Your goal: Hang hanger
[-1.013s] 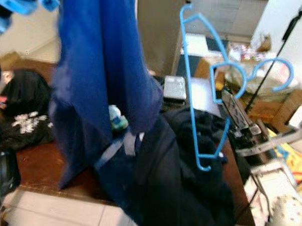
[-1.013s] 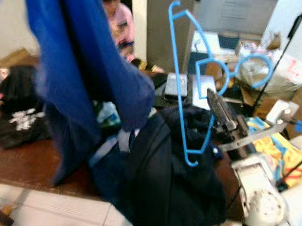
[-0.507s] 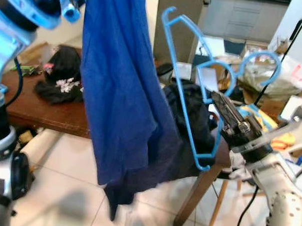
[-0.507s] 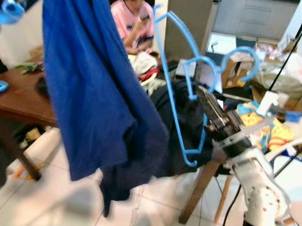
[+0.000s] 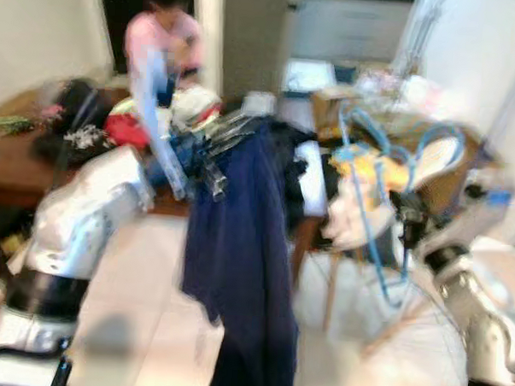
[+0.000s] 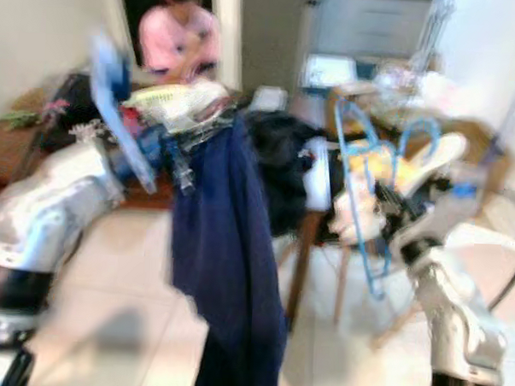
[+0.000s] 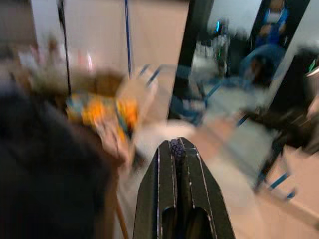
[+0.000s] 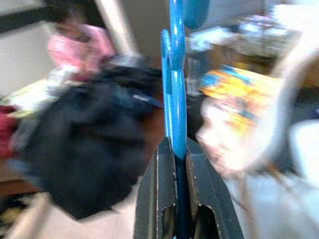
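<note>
Right gripper [image 8: 175,149] was clamped on the thin light-blue plastic hanger [image 5: 373,198], its two black fingers pressed against the flat blue bar between them; we logged the hanger at the right of the scene, roughly upright, in front of the white chair with clothes on it and the cardboard boxes. Left gripper [image 6: 180,160] was raised at centre-left with the long dark-blue fabric garment [image 5: 241,269] hanging from about its fingertips; in its wrist view the fingers stood nearly together, but we could not make out cloth between them, so whether they pinched it we could not tell. Both head views were blurred.

Risks, as we judged them: the hanger is a slim, smooth, springy frame with an open hook, so it could twist or slide within the pinch during any swing. The garment is limp, drapes low toward the pale tiled floor [image 5: 149,325], and could drag, snag on the brown wooden table [image 5: 19,161], or slip free. A person in a pink top [image 6: 179,36] sat at the far left, near the reach of the left arm.
</note>
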### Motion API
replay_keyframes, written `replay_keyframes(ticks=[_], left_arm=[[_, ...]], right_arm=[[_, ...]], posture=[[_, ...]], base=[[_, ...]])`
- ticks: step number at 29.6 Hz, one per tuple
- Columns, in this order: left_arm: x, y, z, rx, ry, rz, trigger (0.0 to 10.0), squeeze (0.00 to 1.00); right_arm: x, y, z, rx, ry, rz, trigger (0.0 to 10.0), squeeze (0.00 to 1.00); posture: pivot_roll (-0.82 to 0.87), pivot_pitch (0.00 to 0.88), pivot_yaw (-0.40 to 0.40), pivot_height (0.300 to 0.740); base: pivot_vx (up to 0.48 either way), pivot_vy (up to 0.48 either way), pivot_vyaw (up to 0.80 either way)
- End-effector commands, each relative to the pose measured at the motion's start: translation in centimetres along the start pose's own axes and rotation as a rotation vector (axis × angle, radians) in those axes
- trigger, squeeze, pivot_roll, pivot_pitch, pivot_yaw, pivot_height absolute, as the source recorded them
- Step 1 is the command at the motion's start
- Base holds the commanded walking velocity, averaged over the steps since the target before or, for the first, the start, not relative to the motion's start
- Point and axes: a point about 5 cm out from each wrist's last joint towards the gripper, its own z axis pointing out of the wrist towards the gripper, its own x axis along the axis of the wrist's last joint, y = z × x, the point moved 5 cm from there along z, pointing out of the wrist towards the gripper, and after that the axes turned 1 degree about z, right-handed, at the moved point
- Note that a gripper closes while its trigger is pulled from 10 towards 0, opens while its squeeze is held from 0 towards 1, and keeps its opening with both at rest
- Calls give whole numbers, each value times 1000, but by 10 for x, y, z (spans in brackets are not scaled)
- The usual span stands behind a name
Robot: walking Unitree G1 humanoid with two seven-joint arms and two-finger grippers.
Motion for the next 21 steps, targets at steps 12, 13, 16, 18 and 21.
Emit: replay_keyframes(ticks=[12,13,16,18,21], left_arm=[[-130,-39,-50,219,-369,161,10000,0],[-152,-39,-59,229,-429,141,10000,0],[-193,-33,-78,242,-534,74,10000,0],[-223,-24,-97,265,-618,2,10000,0],[-239,-20,-110,316,-651,-69,10000,0]], right_arm=[[-85,94,-35,-371,-386,-417,10000,0],[-105,101,-46,-385,-464,-432,10000,0],[-141,112,-69,-406,-582,-424,10000,0],[-171,117,-94,-416,-652,-379,10000,0],[-189,119,-111,-427,-681,-330,10000,0]], posture=[[1,25,-35,740],[5,25,-36,740],[-2,28,-35,740],[-6,35,-33,740],[-3,39,-35,740]], base=[[0,0,-800],[0,0,-800],[0,0,-800],[0,0,-800],[0,0,-800]])
